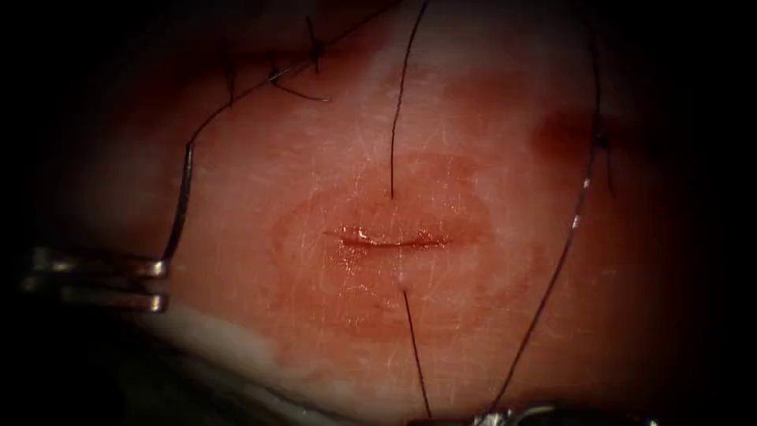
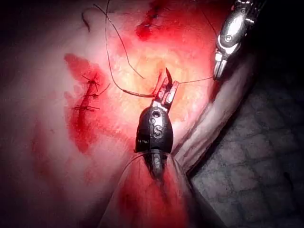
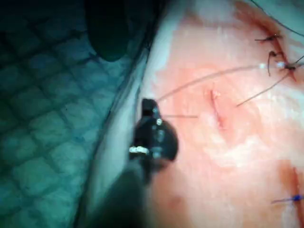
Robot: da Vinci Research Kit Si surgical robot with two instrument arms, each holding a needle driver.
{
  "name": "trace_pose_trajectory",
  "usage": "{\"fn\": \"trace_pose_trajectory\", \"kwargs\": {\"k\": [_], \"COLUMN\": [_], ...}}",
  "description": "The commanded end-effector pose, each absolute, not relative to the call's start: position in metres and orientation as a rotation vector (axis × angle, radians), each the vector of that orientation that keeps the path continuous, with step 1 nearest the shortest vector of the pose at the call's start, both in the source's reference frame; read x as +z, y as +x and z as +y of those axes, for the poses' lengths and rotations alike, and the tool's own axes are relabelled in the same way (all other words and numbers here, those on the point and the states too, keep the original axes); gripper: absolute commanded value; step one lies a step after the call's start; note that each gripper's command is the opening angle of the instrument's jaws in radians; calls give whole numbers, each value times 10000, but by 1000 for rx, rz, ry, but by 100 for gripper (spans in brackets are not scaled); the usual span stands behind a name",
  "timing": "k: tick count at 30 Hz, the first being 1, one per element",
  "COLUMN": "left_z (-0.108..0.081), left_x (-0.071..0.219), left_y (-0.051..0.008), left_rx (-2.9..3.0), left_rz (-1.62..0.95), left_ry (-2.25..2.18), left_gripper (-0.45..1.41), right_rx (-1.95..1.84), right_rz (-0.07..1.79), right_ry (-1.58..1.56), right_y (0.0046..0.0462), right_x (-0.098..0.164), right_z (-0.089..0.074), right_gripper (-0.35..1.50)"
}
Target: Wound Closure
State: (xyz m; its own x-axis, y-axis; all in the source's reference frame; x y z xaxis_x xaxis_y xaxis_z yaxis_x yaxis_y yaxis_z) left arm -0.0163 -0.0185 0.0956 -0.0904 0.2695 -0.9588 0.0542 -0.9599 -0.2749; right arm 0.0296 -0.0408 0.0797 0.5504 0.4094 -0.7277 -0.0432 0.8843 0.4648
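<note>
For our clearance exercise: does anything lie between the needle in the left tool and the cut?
Nothing visible. The left tool holds the needle by one end, clear of the tissue, left of the cut; bare tissue lies between. The right tool holds thread.

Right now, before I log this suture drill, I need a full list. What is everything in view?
tissue: one, pale pink, under everything.
cut: one, dark red, middle of the tissue.
red fluid: several patches, around the cut and the old stitches.
thread: several strands, dark, entering above the cut and leaving below it.
old stitches: a few, dark, up and left of the cut.
needle: one, silver, out of the tissue, left of the cut.
left tool: one, metal, jaws holding the needle near its tip.
right tool: one, metal, jaws holding the thread.
</note>
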Motion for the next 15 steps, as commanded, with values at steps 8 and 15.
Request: {"fn": "trace_pose_trajectory", "kwargs": {"k": [8, 15], "left_z": [-191, -191], "left_x": [964, 964], "left_y": [-168, -168], "left_rx": [2184, 2184], "left_rz": [-367, -367], "left_ry": [-2012, -2012], "left_gripper": [-45, -45], "right_rx": [245, 203], "right_rz": [956, 936], "right_ry": [494, 570], "right_y": [301, 293], "right_x": [778, 771], "right_z": [-427, -438], "right_gripper": [-35, -35]}}
